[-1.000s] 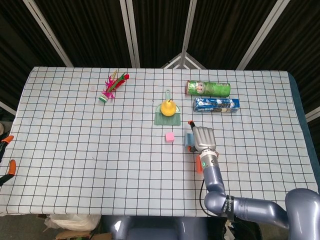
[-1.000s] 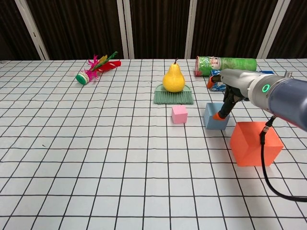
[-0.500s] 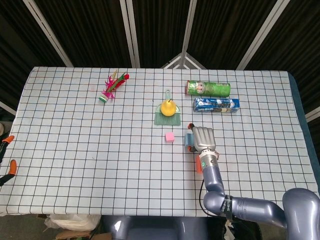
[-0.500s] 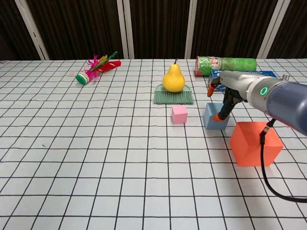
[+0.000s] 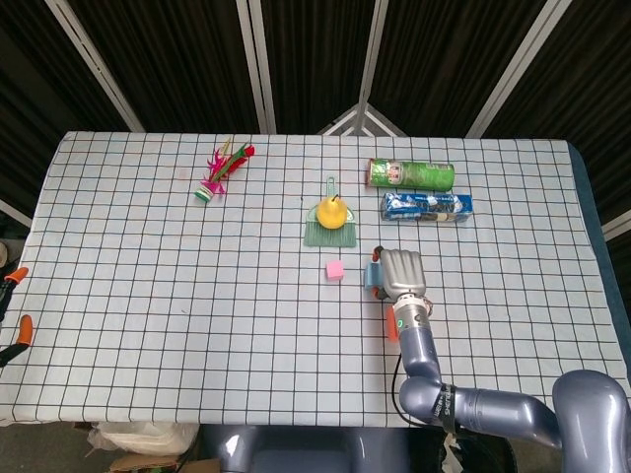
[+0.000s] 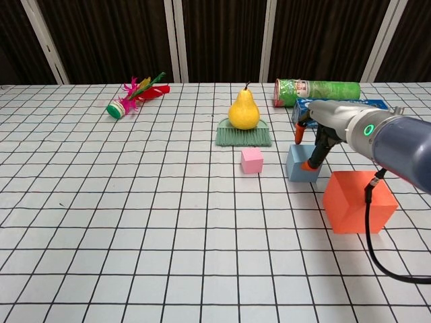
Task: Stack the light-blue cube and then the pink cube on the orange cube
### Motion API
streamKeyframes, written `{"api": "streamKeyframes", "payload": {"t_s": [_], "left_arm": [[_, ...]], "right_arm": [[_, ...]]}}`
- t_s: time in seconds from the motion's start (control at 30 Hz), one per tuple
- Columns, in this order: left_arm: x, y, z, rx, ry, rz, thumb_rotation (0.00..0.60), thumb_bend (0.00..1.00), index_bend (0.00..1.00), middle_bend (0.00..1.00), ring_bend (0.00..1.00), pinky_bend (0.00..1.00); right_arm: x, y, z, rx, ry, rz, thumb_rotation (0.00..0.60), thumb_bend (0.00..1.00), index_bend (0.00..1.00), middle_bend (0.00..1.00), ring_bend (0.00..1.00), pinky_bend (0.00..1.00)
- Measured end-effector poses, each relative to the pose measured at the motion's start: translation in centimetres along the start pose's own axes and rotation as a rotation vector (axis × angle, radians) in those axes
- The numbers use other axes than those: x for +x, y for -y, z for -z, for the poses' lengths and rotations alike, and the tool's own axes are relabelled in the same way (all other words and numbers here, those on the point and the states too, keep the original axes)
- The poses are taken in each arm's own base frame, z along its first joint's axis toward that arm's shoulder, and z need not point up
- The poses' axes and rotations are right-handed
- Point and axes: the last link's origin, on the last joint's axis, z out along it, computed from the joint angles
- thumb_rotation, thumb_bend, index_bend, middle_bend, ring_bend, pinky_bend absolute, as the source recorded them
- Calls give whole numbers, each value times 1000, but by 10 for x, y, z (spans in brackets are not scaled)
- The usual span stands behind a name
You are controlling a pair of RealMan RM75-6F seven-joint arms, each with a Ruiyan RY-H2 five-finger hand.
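The light-blue cube (image 6: 296,167) stands on the checked table, mostly hidden under my right hand (image 5: 401,273) in the head view, where only its left edge (image 5: 371,277) shows. My right hand (image 6: 331,121) grips it from above, thumb at its far top edge and an orange fingertip (image 6: 308,165) on its front right face. The pink cube (image 6: 252,160) sits just left of it, apart from it. Close to the front right lies the larger orange cube (image 6: 357,200), half covered by my wrist in the head view (image 5: 392,324). Only fingertips of my left hand (image 5: 14,302) show, spread, at the table's left edge.
A pear (image 6: 244,111) rests on a green brush behind the cubes. Behind my right hand lie a green chips can (image 6: 316,89) and a blue packet (image 5: 427,205). A feathered shuttlecock (image 6: 131,94) lies at the far left.
My right hand's thumb has come down from above the light-blue cube to its top edge, closing the hold. The cubes have not moved.
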Motion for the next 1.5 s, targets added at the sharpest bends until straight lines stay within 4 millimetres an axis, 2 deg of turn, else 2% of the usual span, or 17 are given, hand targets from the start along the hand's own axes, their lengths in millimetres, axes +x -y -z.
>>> {"api": "streamKeyframes", "payload": {"t_s": [0.33, 0.6, 0.77, 0.9, 1.2, 1.37, 1.5], "left_arm": [[0, 0, 1, -2, 0, 1, 600, 600, 109, 46, 0, 0], [1, 0, 1, -1, -2, 5, 600, 600, 109, 46, 0, 0], [2, 1, 1, -1, -3, 10, 600, 600, 109, 46, 0, 0], [3, 1, 2, -4, -4, 16, 600, 600, 109, 46, 0, 0], [6, 4, 3, -3, -5, 32, 600, 600, 109, 46, 0, 0], [7, 6, 3, -3, -2, 38, 600, 600, 109, 46, 0, 0], [8, 6, 5, -2, -7, 45, 600, 600, 109, 46, 0, 0]], "right_arm": [[1, 0, 1, 2, 1, 10, 600, 286, 482, 1000, 1000, 972], [2, 3, 3, 10, 2, 10, 600, 302, 496, 1000, 1000, 973], [10, 7, 7, 21, -20, 3, 600, 349, 496, 1000, 1000, 972], [22, 11, 13, 30, -41, 0, 600, 356, 495, 1000, 1000, 972], [62, 14, 28, 22, -85, 21, 600, 361, 496, 1000, 1000, 972], [84, 6, 43, 11, -90, 48, 600, 362, 496, 1000, 1000, 973], [97, -8, 56, -5, -101, 88, 600, 362, 496, 1000, 1000, 972]]}}
